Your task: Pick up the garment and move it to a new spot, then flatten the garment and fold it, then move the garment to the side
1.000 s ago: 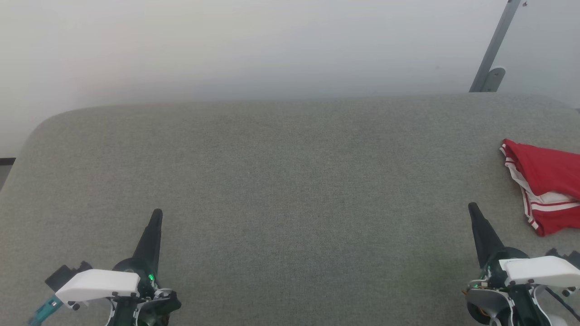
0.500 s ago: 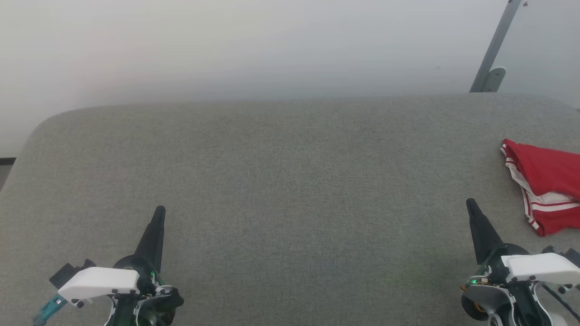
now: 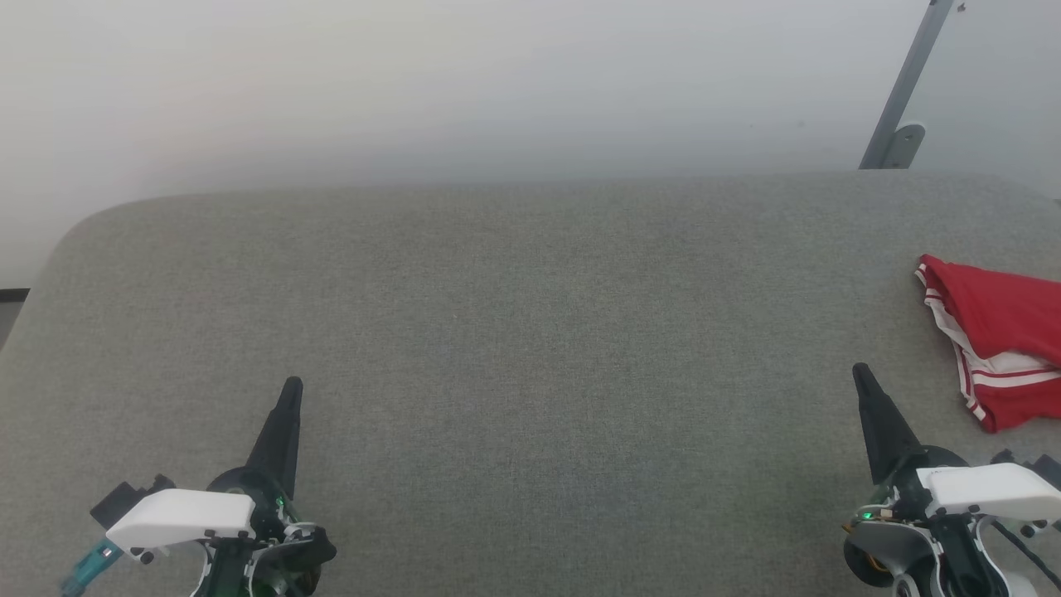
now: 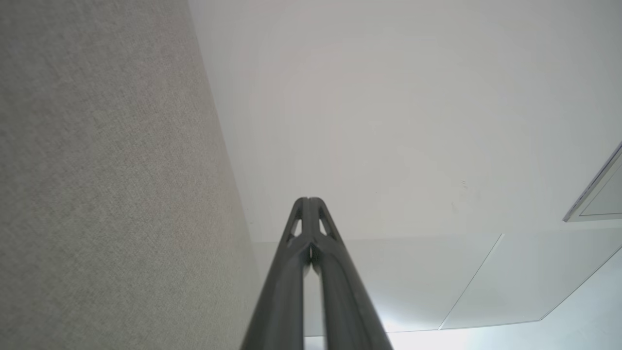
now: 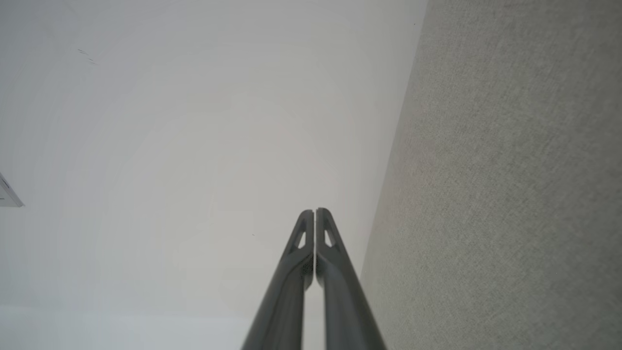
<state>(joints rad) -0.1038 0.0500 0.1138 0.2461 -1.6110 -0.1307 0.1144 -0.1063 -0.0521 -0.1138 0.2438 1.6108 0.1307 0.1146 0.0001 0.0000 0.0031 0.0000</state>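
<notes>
A red garment [image 3: 999, 327] with red-and-white striped trim lies folded at the far right of a grey fabric-covered table [image 3: 514, 315]. Part of it is cut off by the edge of the head view. The right gripper [image 3: 860, 377] is nearest, close beside the cloth but not touching it. Its two dark fingers are pressed together with nothing between them. The left gripper [image 3: 290, 388] sits well apart at the lower left, also closed and empty. Both point toward a pale wall. A slanted metal post [image 3: 903, 91] rises behind the table's far right corner.

The likely trouble is the reach. With the fingers closed, the right gripper would probably shove the cloth toward the table's side rather than catch it. A pinch on a single layer or on the trim could let the rest trail and drag.

No lettering, brand or label can be read on the visible cloth or on the grippers.
</notes>
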